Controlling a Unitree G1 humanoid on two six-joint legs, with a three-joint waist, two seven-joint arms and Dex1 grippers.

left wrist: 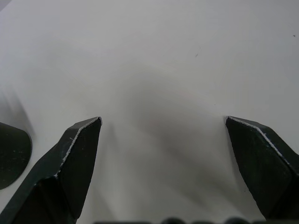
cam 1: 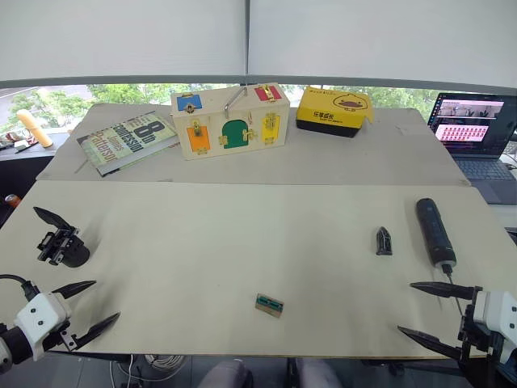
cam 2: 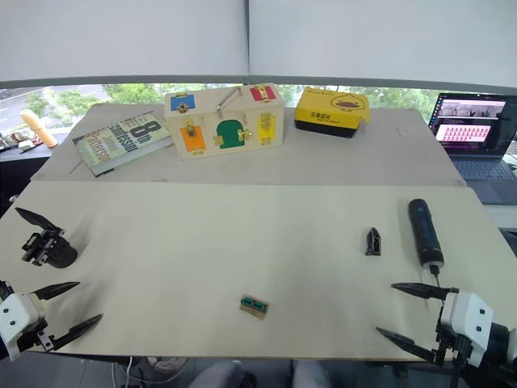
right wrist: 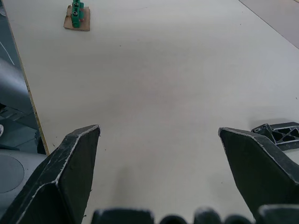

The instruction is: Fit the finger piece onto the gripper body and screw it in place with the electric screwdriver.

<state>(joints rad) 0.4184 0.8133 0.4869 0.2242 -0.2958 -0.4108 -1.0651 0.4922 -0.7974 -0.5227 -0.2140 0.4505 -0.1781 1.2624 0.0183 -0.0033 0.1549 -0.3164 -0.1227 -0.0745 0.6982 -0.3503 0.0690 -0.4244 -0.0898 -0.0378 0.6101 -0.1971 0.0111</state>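
On the pale beige tabletop (cam 1: 242, 242), far left, lies the gripper body (cam 1: 61, 244), a black blocky mechanism with a rounded base and one pointed black finger slanting up and away from the near edge; just nearer the table's front edge hovers the left gripper (cam 1: 107, 301), white-bodied with two long black fingers spread wide and holding nothing; the left wrist view shows those fingers (left wrist: 70, 163) wide apart over bare tabletop, with a dark rounded edge of the gripper body (left wrist: 11, 154) at one side, a closeness the head views show less plainly; further right, near the front edge, rests a small flat green-and-tan rectangle (cam 1: 270, 305), well apart from everything else, and the right wrist view (right wrist: 77, 16) shows a raised green part on its tan base; right of centre lies the finger piece (cam 1: 384, 241), a small black plastic wedge tapering to a point, lying flat and alone; the right wrist view shows ribbed hollows in its side (right wrist: 279, 134); just beside it to the right lies the electric screwdriver (cam 1: 435, 232), a long thick black cylinder with a silver collar and thin metal bit pointing toward the near edge; the right gripper (cam 1: 405, 308), fingers splayed wide and empty, sits at the front right corner, one fingertip close to the bit; on the rear board stand a book (cam 1: 128, 140), a wooden latch box (cam 1: 230, 121) and a yellow carton (cam 1: 334, 110), with a laptop (cam 1: 475, 129) beyond its right edge.
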